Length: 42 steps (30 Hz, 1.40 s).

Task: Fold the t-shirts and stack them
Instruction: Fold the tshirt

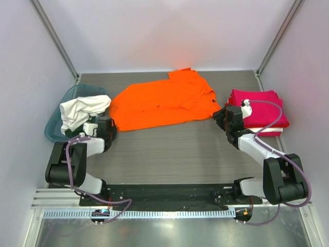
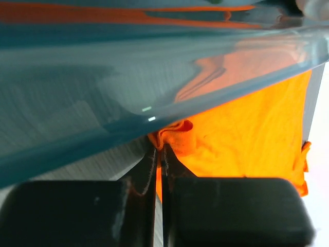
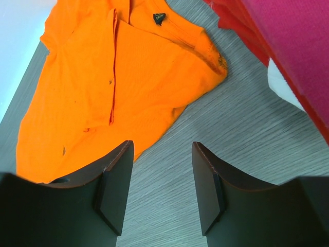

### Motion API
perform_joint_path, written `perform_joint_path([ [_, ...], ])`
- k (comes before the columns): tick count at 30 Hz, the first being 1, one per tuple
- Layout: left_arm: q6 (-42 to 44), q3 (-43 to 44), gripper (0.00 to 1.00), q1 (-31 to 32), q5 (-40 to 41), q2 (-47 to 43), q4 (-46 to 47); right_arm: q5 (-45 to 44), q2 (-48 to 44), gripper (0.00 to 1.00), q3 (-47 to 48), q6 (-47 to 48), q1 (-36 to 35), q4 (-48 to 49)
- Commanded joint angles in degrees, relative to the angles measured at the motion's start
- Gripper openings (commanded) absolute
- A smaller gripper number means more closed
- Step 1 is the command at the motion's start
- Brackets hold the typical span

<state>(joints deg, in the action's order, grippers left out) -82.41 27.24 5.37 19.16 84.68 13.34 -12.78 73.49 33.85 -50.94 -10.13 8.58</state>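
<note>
An orange t-shirt lies spread on the table's far middle. My left gripper sits at its left edge beside the bin; in the left wrist view it is shut on a pinched fold of the orange shirt. My right gripper is open and empty above bare table, just off the shirt's right corner. A folded stack of magenta and red shirts lies at the right, also in the right wrist view. A white shirt hangs out of the bin.
A teal plastic bin stands at the left; its translucent wall fills the upper left wrist view, close to my left fingers. White walls enclose the table. A metal rail runs along the near edge.
</note>
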Motion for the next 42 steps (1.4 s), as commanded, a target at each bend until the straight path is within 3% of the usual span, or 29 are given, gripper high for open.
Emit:
perform_joint_path([
  [1,0.4,1.2,0.0,0.3,2.0,1.8,-2.4,-2.4,-0.6,0.55,0.0,-0.2,-0.4,1.6],
  [6,3.1,3.2,0.0,-3.0,2.3,-4.3,-12.6,-4.6,0.0,0.57,0.3,-0.7,-0.9,0.5],
  [10,6.2,2.8,0.0,-10.3,-5.9,-6.9,-14.7,-6.3,0.9,0.59,-0.6,-2.8,-2.7,1.3],
  [14,8.5,3.5,0.0,-11.6,-7.5,-7.4,-16.3,-12.3,2.6,0.59,-1.4,-6.6,-8.7,2.1],
  [19,9.6,4.1,0.0,-14.7,-11.4,-5.9,-16.3,-14.8,6.2,0.55,-3.8,-11.8,-10.1,5.1],
  [29,11.0,5.2,0.0,-15.2,-14.1,-5.5,-16.2,-22.6,15.3,0.59,1.6,-11.3,-9.9,7.6],
  [42,9.1,3.4,0.0,-14.1,-13.0,-7.3,-13.6,-23.1,23.1,0.55,8.3,-9.5,-6.7,10.9],
])
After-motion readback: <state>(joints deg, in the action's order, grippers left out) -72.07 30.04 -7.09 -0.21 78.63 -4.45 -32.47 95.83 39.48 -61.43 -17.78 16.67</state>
